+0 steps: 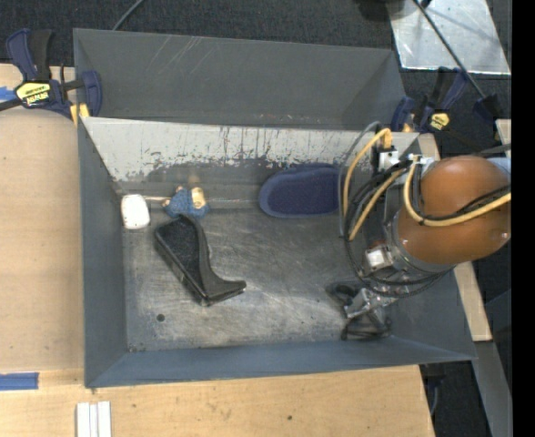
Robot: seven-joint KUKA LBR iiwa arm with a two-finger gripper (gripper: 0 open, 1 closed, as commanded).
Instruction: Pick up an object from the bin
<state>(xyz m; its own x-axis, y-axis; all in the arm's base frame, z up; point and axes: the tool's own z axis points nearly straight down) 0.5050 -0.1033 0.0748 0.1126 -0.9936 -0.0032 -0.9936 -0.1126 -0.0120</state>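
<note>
Jaws sit low at the front-right corner of the bin (249,71), near the floor, under the arm's orange cover (454,212) w/ cables. Can't tell if they're released or clenched, or if anything's between them; too dark there. Nearest thing: dark blue oval pad (299,192) against the back wall, apart from the jaws. Further left, 3 more: black angled piece (195,262) mid-floor, small blue-and-tan thing (187,202) and white stub (135,211) near each other by the back wall.
</note>
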